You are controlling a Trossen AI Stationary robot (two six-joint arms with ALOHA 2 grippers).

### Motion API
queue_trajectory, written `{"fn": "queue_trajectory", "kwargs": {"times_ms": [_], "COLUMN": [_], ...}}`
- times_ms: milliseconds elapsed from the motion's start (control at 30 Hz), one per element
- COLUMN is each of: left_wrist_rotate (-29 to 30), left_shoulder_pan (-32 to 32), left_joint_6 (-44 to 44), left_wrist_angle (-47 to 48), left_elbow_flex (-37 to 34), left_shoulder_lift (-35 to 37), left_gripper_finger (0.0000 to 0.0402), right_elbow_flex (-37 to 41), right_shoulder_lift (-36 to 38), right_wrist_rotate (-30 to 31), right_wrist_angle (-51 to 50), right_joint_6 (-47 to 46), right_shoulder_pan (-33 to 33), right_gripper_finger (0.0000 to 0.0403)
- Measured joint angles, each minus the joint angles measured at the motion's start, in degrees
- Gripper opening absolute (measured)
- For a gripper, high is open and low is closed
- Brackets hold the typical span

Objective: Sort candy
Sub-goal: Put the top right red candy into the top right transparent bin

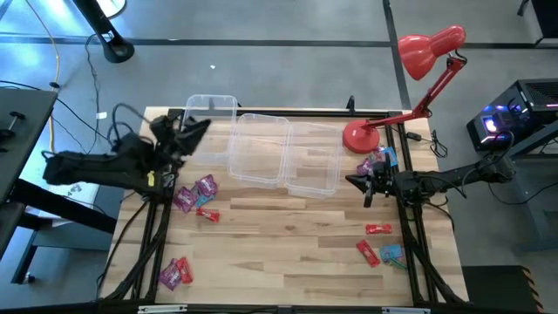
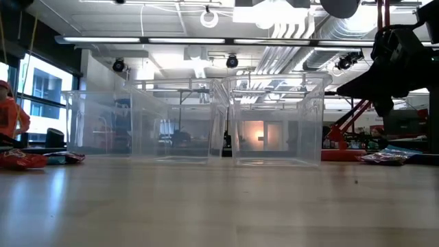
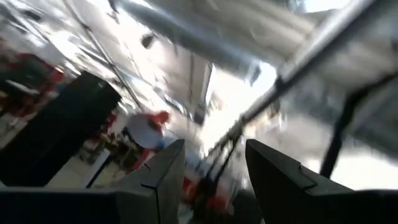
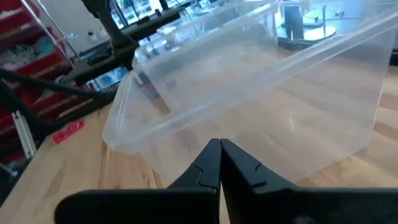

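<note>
the left gripper (image 1: 199, 127) is raised and tilted upward beside the clear bins (image 1: 259, 148), fingers apart and holding nothing. the right gripper (image 1: 353, 181) reaches level toward the bins with fingers pressed together and empty. candy (image 1: 193, 194) lies just in front of the left gripper on the table (image 1: 288, 253); more candy (image 1: 378, 231) lies behind the right one.

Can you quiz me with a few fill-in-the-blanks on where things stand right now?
1. The right gripper has its fingers ____.
2. The number of clear bins on the table is ____.
3. The desk lamp is coloured ____.
4. The left gripper, raised beside the bins, holds ____.

Missing words: shut; three; red; nothing
</note>
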State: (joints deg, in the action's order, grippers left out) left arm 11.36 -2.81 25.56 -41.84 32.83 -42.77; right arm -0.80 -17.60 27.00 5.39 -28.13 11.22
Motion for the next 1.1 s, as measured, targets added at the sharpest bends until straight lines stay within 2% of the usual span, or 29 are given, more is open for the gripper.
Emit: {"fn": "queue_trajectory", "kwargs": {"times_ms": [67,167,233,300,367,433,500,567,633,667,767,833,900,967,1033,1100], "left_wrist_rotate": [-1.1,-1.1,-1.1,-0.7,1.1,3.1,5.0,5.6,2.2,-2.0,-19.6,-26.7,-29.8,-29.6,-26.0,-19.8], "left_shoulder_pan": [0.0,0.0,0.0,-0.2,-0.2,-0.2,-0.3,-0.3,-0.3,-0.3,-0.6,-0.1,1.4,3.6,6.1,8.7], "left_joint_6": [-2.0,-1.9,-0.5,-0.3,-0.3,-0.3,-0.1,1.4,3.6,3.5,-0.4,0.9,2.4,0.8,-1.3,-1.7], "left_wrist_angle": [4.4,6.1,5.1,4.5,4.1,2.9,-0.4,-4.2,-5.4,-5.1,-2.3,1.7,9.7,22.6,38.9,53.3], "left_elbow_flex": [5.7,12.1,15.3,17.8,19.8,21.3,22.7,23.7,24.3,24.4,24.5,24.5,24.5,24.5,24.5,24.5], "left_shoulder_lift": [-4.7,-10.9,-14.2,-17.0,-19.5,-21.3,-23.0,-24.2,-24.2,-23.5,-20.8,-18.5,-15.6,-11.7,-7.5,-3.7], "left_gripper_finger": [0.0163,0.0163,0.0163,0.0163,0.0163,0.0163,0.0163,0.0163,0.0163,0.0163,0.0163,0.0163,0.0163,0.0160,0.0153,0.0144], "right_elbow_flex": [0.0,0.0,0.0,0.0,-0.4,-2.9,-7.5,-13.5,-19.9,-23.2,-31.8,-36.3,-39.7,-42.5,-45.0,-47.5], "right_shoulder_lift": [-0.1,0.0,0.0,0.0,0.0,0.0,-0.2,-1.4,-3.9,-5.8,-11.5,-15.5,-19.0,-21.9,-24.2,-26.2], "right_wrist_rotate": [-0.6,3.6,4.4,0.7,-6.5,-12.4,-15.9,-16.8,-16.8,-16.5,-16.2,-16.1,-16.1,-16.1,-16.1,-16.1], "right_wrist_angle": [4.3,17.5,28.2,40.2,51.2,55.6,52.0,42.3,29.8,24.1,10.7,6.6,5.1,4.9,4.3,1.9], "right_joint_6": [-6.1,-14.4,-13.4,-8.0,-2.4,0.9,3.5,6.5,9.1,9.9,10.6,10.6,10.7,10.6,9.2,4.9], "right_shoulder_pan": [0.0,0.0,0.0,0.0,0.0,0.0,0.1,0.1,0.1,0.1,0.0,0.1,0.1,0.1,0.1,0.1], "right_gripper_finger": [0.0000,0.0000,0.0000,0.0000,0.0000,0.0000,0.0000,0.0000,0.0000,0.0000,0.0000,0.0000,0.0000,0.0000,0.0000,0.0000]}}
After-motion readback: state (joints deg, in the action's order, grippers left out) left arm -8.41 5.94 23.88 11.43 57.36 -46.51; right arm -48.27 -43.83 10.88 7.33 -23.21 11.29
